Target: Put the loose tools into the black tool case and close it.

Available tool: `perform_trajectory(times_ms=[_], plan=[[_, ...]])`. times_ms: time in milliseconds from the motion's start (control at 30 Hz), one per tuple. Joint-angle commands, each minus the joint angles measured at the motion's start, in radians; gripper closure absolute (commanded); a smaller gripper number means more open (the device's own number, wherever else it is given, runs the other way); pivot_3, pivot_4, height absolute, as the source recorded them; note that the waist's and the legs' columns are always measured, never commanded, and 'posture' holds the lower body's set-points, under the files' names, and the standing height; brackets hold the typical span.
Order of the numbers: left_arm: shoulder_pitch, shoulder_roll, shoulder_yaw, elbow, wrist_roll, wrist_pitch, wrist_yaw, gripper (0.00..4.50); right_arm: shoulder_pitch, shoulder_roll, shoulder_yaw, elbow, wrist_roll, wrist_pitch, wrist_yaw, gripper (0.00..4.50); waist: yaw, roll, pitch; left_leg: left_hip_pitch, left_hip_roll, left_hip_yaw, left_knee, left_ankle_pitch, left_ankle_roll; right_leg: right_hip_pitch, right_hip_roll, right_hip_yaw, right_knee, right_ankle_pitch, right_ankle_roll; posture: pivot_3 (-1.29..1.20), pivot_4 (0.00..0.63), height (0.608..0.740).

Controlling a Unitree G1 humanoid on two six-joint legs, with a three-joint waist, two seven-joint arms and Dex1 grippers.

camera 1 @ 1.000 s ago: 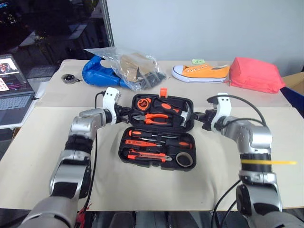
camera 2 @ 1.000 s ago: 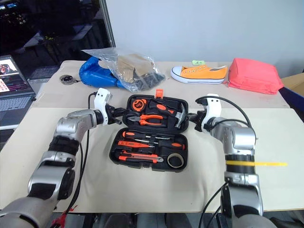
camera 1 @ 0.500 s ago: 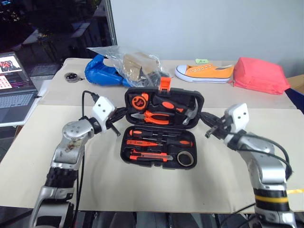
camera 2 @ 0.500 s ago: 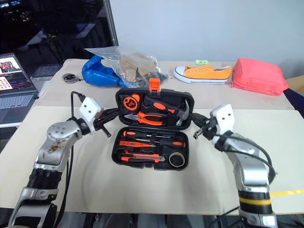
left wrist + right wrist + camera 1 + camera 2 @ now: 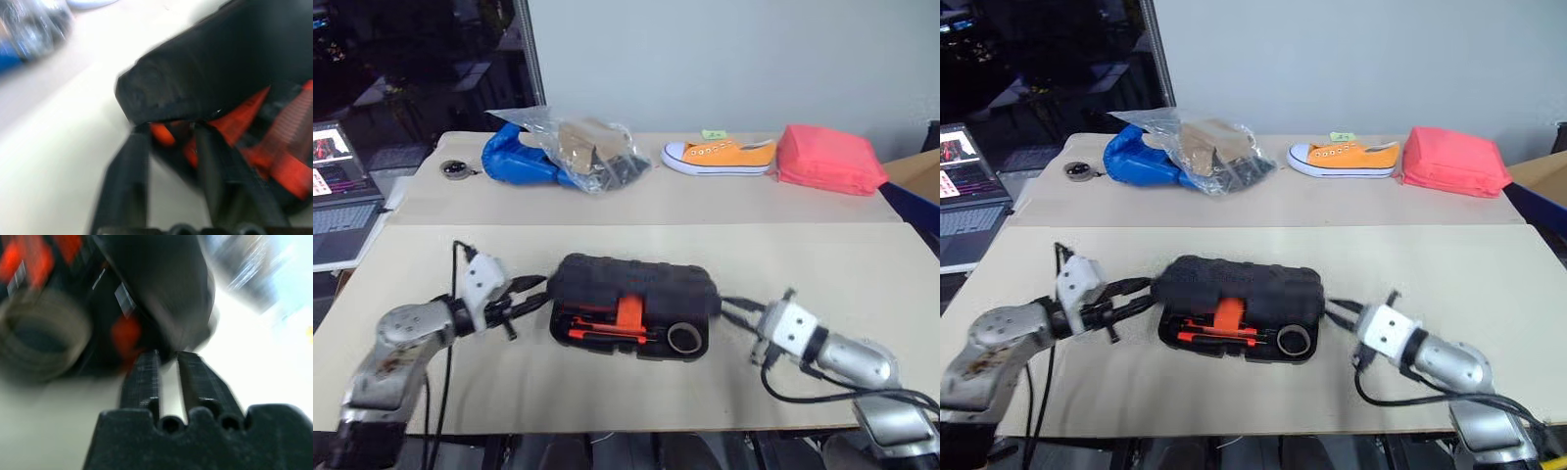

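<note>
Lid of black tool case [image 5: 631,279] has dropped from upright to nearly shut; latch tab [image 5: 628,313] hangs unfastened, tape roll [image 5: 683,338] peeks out. Left tool [image 5: 530,294] and right tool [image 5: 736,309] are still against the lid's ends, fingers parted, holding nothing. Case mid-table [image 5: 862,264]; closing looks almost done.

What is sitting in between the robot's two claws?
The black tool case, lid nearly down, lies between the left gripper and the right gripper, seen in both eye views.
</note>
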Motion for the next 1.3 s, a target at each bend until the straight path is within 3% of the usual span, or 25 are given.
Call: perform_trajectory(times_ms=[33,133,233,400,567,833,933,1033,1167,1300], plan=[[0.075,0.102,0.159,-0.155,-0.199,0.126,-0.117,1.35,0.098,-0.13,-0.125,-0.097,0.142,0.15,0.14,2.14,0.012,0.001,0.001,0.0,-0.001,0.0,0.0,0.0,0.0,0.0,-0.002,0.0,0.0,0.001,-0.003,0.0,0.15,0.74],[0.118,0.159,0.231,-0.244,-0.322,0.213,-0.163,0.29,0.182,-0.218,-0.204,-0.244,0.378,0.33,0.271,2.12,0.021,0.0,0.001,0.0,-0.002,0.001,0.0,0.0,0.0,0.002,-0.006,0.0,-0.002,0.0,-0.001,0.0,0.15,0.74],[0.147,0.185,0.269,-0.32,-0.394,0.257,-0.17,0.2,0.172,-0.268,-0.169,-0.374,0.513,0.461,0.314,2.98,0.014,-0.001,0.001,0.001,0.0,-0.001,0.0,0.0,0.0,0.004,-0.005,0.0,-0.002,-0.003,0.005,0.0,0.15,0.74],[0.189,0.193,0.272,-0.412,-0.41,0.267,-0.159,0.2,0.015,-0.253,0.093,-0.371,0.362,0.513,0.288,4.45,0.011,-0.002,0.002,0.004,0.003,0.0,0.0,0.0,0.0,0.003,-0.003,0.0,-0.002,-0.005,-0.002,0.0,0.15,0.74],[0.22,0.184,0.272,-0.474,-0.413,0.269,-0.123,0.2,-0.202,-0.102,0.261,-0.233,0.19,0.585,0.128,4.45,0.011,-0.004,0.003,0.003,0.002,0.005,0.0,0.0,0.0,0.001,-0.002,0.0,-0.002,-0.005,-0.004,0.0,0.15,0.74],[0.232,0.158,0.205,-0.523,-0.362,0.256,-0.026,0.2,-0.476,0.095,0.196,-0.009,0.118,0.776,-0.14,4.45,0.011,-0.004,0.004,0.001,0.001,0.005,0.0,0.0,0.0,-0.001,-0.003,0.0,-0.002,-0.001,0.001,0.0,0.15,0.74],[0.134,0.134,0.089,-0.492,-0.32,0.254,0.038,0.2,-0.531,0.129,0.223,0.058,0.109,0.759,-0.138,4.45,0.012,-0.004,0.004,0.001,0.0,0.006,-0.001,0.0,0.0,-0.001,-0.002,0.0,-0.002,0.001,-0.002,0.0,0.15,0.74],[-0.006,0.101,-0.062,-0.418,-0.243,0.262,0.081,0.2,-0.491,0.116,0.181,-0.014,0.182,0.791,-0.075,4.45,0.018,-0.004,0.004,0.0,-0.001,0.004,-0.001,0.0,0.0,-0.001,-0.001,-0.001,-0.002,0.001,-0.005,0.0,0.15,0.74],[-0.199,0.024,-0.243,-0.265,-0.135,0.252,0.098,0.2,-0.377,0.085,0.127,-0.215,0.316,0.887,-0.012,3.53,0.025,-0.003,0.004,-0.001,-0.003,0.002,-0.002,0.0,0.0,-0.001,-0.001,-0.002,-0.002,0.002,-0.005,0.0,0.15,0.74],[-0.32,-0.019,-0.38,-0.092,-0.053,0.262,0.057,0.2,-0.327,0.144,0.157,-0.331,0.369,1.014,-0.093,1.98,0.012,-0.003,0.004,-0.005,-0.002,0.001,-0.001,-0.001,0.001,-0.003,-0.001,-0.002,-0.003,0.002,-0.005,0.0,0.15,0.74]])
